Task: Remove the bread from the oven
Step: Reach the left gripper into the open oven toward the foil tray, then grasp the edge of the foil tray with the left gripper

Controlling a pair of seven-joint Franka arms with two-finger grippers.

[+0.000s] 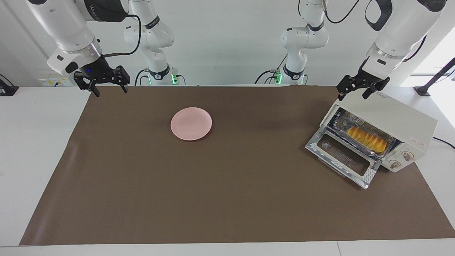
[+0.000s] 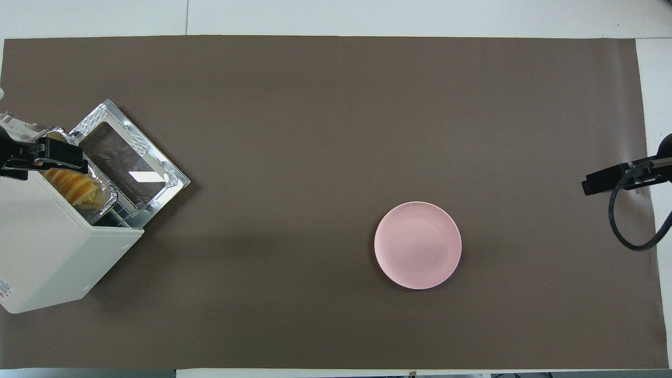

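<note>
The cream-white oven [image 1: 394,115] [image 2: 47,252] stands at the left arm's end of the table with its glass door [image 1: 343,158] [image 2: 131,157] dropped open. Inside it, the golden ridged bread [image 1: 367,138] [image 2: 73,186] lies in a crinkled foil tray [image 1: 342,119] on the rack. My left gripper [image 1: 353,95] hangs open just over a top corner of the oven, holding nothing; one of its fingers [image 2: 60,152] covers an end of the tray in the overhead view. Over the middle of the mat's edge at the other end, my right gripper [image 1: 111,91] waits open and empty.
A round pink plate [image 1: 191,123] [image 2: 418,245] lies on the brown mat [image 1: 227,199], toward the right arm's end. The oven's two knobs [image 1: 401,159] sit beside the door. A black cable [image 2: 625,231] loops below the right gripper's finger [image 2: 598,184].
</note>
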